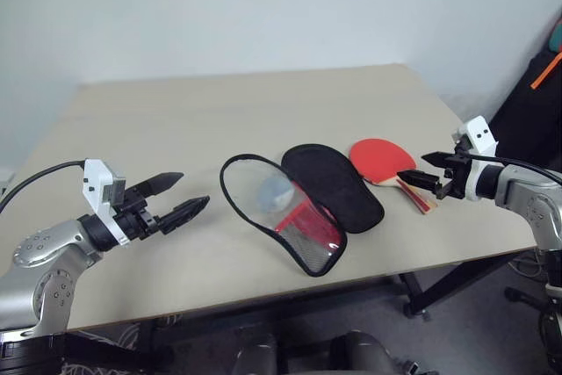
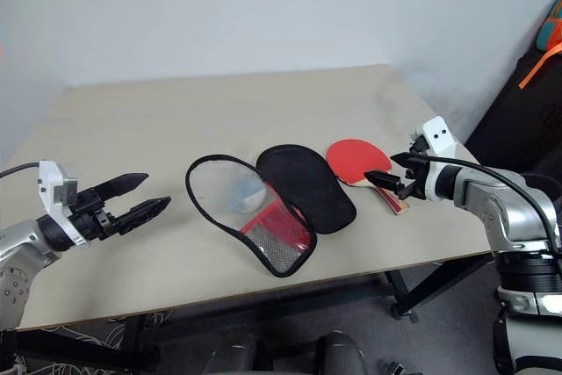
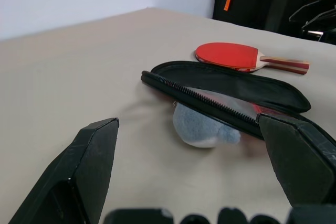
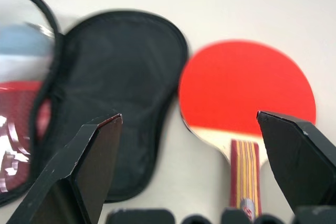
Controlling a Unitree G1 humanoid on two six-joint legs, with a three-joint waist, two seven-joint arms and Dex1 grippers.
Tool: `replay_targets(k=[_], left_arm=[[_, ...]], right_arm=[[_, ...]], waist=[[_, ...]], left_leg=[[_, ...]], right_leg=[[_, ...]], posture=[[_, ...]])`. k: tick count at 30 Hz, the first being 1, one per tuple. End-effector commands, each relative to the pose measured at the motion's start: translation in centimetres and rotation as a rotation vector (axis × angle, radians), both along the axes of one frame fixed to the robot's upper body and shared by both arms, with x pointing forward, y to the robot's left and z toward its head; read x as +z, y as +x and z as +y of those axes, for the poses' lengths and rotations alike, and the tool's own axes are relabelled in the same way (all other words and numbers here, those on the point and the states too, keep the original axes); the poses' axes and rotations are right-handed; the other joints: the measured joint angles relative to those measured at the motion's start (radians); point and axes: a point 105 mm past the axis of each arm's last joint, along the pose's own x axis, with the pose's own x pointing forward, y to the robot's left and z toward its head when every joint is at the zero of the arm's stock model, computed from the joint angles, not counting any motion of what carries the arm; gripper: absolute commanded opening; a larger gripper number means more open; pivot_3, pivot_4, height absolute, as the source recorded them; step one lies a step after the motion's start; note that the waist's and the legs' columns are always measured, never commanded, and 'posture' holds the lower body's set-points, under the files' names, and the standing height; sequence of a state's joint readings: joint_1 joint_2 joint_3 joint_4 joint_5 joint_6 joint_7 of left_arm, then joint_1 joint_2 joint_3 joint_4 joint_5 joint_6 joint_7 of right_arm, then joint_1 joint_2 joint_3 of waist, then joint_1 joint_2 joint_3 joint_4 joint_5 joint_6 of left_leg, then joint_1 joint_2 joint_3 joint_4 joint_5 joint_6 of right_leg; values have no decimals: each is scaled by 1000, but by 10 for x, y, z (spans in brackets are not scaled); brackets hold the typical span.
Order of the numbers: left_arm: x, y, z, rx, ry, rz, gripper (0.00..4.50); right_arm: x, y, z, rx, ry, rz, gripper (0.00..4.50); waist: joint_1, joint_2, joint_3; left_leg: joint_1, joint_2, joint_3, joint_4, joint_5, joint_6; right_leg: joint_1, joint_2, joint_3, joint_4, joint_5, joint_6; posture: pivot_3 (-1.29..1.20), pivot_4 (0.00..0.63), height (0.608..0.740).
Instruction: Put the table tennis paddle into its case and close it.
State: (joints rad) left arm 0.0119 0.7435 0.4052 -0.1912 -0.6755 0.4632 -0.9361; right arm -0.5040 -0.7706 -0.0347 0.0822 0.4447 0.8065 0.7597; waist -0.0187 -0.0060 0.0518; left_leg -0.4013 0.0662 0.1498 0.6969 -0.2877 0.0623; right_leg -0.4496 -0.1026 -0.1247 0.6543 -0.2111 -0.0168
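You are at the start of the job: the table tennis paddle (image 1: 379,159) has not been picked up, and the case (image 1: 303,201) lies unzipped and folded open on the table (image 1: 176,120). Taking the centre of the table as the clock's hub in the head views, the paddle lies red face up at about 3 o'clock, its pale handle pointing toward 4 o'clock at the robot's right arm. The case sits just beside it toward the centre, its black half next to the paddle's head and its clear mesh half with the red panel spread toward 6 o'clock. A small grey-blue lump (image 3: 202,128) rests under the clear half; leave it out of your plan.

The step in hand looks like the approach for the first grasp. Your right gripper (image 1: 425,179) hovers over the end of the handle with its fingers spread wide, holding nothing; whether it touches the wood I cannot tell. In the right wrist view the handle runs up between the two fingers, so the line-up looks fair. Next, you likely need to lower onto the handle and close firmly before lifting.

Your left gripper (image 1: 176,200) waits near 8 o'clock, fingers wide apart and empty, well short of the case rim. You will probably want it to steady the case.
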Motion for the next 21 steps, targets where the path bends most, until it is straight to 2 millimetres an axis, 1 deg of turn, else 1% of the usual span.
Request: replay_targets(k=[1,5,12,17,21], left_arm=[[12,-2,-8,-29,14,-59,4500],[10,-5,-12,-49,10,-55,4500],[8,-6,-15,-53,11,-53,4500],[8,-5,-19,-54,5,-60,4500],[6,-7,-18,-45,3,-59,4500]], right_arm=[[0,10,-7,-45,-60,-21,4456],[-18,23,-16,-131,-99,33,4456],[-43,42,-16,-169,-132,70,4456],[-56,54,-16,-179,-159,75,4456],[-63,59,-17,-188,-175,84,4456]], waist=[[-1,0,0],[-4,0,0],[-13,0,0],[-15,0,0],[-24,0,0]], left_leg=[[0,0,0,0,0,0],[2,0,1,1,0,0],[2,1,2,1,1,-1],[3,0,3,1,1,-1],[3,0,3,1,1,-2]], right_leg=[[0,0,0,0,0,0],[1,0,1,1,0,0],[0,1,1,3,0,0],[1,1,2,3,0,0],[1,1,2,3,0,0]], posture=[[0,0,706],[0,0,706],[0,0,706],[0,0,706],[0,0,706]])
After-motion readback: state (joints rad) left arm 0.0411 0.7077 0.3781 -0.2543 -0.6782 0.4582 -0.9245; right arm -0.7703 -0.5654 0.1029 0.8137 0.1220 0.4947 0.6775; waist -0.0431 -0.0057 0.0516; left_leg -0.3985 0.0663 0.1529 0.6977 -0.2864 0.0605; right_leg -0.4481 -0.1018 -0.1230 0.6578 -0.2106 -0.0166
